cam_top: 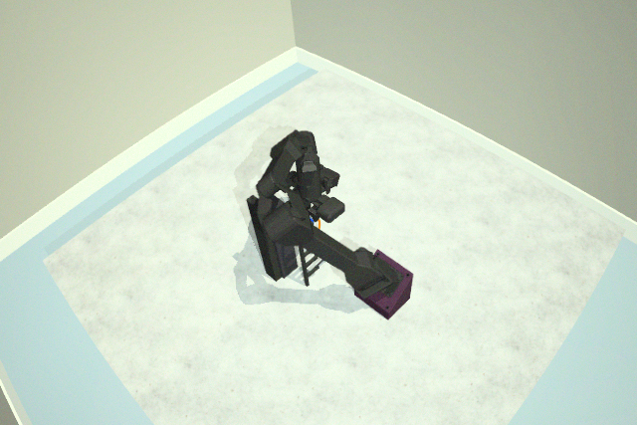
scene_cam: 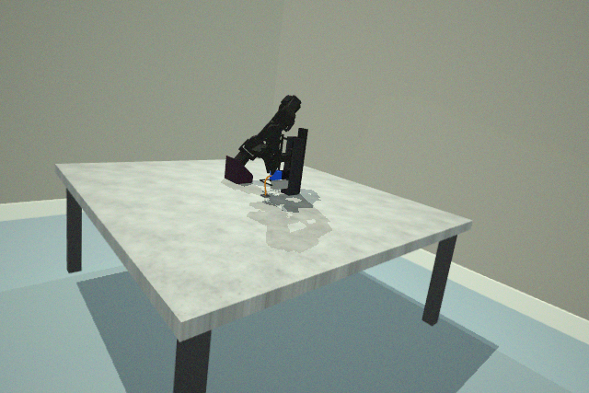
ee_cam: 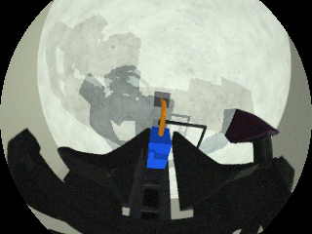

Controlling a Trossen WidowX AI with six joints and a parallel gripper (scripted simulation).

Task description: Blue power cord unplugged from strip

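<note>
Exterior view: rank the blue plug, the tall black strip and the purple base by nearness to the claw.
1. Blue plug: clamped in the claw.
2. Tall black strip: upright, just right of the claw.
3. Purple base: farther off to the left, on the table.

marble table (scene_cam: 200, 255) – dark legs | purple block (cam_top: 393, 292) | blue floor (scene_cam: 42, 236)
</note>
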